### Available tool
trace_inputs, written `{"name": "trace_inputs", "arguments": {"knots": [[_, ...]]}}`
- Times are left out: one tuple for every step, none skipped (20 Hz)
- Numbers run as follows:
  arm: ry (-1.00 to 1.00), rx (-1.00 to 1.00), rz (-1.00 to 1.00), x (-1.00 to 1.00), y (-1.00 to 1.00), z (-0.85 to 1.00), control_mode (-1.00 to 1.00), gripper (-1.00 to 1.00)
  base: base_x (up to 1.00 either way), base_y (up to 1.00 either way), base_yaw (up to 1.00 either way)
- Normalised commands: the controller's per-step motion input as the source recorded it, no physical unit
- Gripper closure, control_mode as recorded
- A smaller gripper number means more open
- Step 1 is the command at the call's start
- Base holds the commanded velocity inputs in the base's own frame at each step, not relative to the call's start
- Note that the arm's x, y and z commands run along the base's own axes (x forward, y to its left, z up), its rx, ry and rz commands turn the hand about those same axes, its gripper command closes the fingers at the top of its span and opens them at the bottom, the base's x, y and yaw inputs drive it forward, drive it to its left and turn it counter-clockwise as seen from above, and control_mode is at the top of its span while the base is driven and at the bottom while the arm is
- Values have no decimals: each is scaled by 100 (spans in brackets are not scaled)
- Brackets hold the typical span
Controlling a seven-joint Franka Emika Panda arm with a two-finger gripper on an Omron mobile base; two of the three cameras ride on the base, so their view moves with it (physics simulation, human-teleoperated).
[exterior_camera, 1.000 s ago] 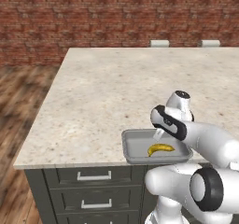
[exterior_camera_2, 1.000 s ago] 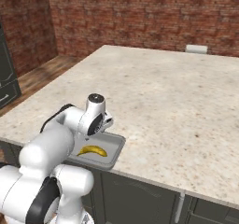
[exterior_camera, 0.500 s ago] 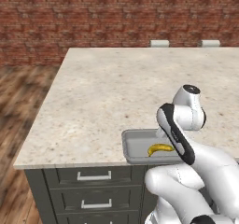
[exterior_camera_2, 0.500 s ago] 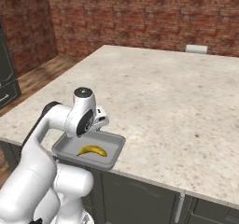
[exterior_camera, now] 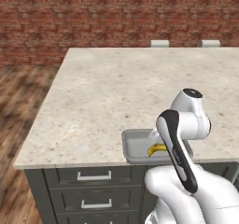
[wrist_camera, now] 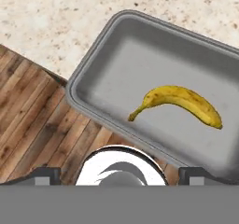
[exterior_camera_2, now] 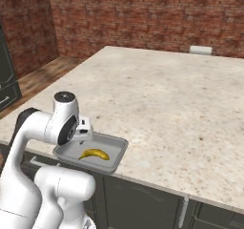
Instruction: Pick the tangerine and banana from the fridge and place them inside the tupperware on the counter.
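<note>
Yellow banana (wrist_camera: 179, 102) lies loose in the grey tupperware (wrist_camera: 116, 50) at the counter's (exterior_camera: 121, 87) near edge, just under our jaws, which stand wide open and empty. We judge the banana delivered; next we must return to the fridge for the tangerine.

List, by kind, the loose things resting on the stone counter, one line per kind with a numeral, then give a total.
Banana: 1, lying inside the tray
Grey tupperware tray: 1, at the counter's near edge
Total: 2
</note>
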Motion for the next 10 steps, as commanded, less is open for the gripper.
{"name": "trace_inputs", "arguments": {"knots": [[-5,11,-24,-77,48,22,-100,-100,0,0,0],[-16,6,-34,-81,39,35,-100,-100,0,0,0],[-23,0,-43,-80,33,43,-100,-100,0,0,0],[-22,0,-49,-73,33,51,-100,-100,0,0,0],[-21,0,-54,-60,28,61,-100,-100,0,0,0],[-14,0,-51,-50,16,73,-100,-100,0,0,0],[-14,0,-54,-42,10,78,-100,-100,0,0,0],[-4,0,-53,-36,4,77,-100,-100,0,0,0],[0,0,-53,-37,2,71,-100,-100,0,0,0],[0,0,-52,-38,6,54,-100,-100,0,0,0]]}}
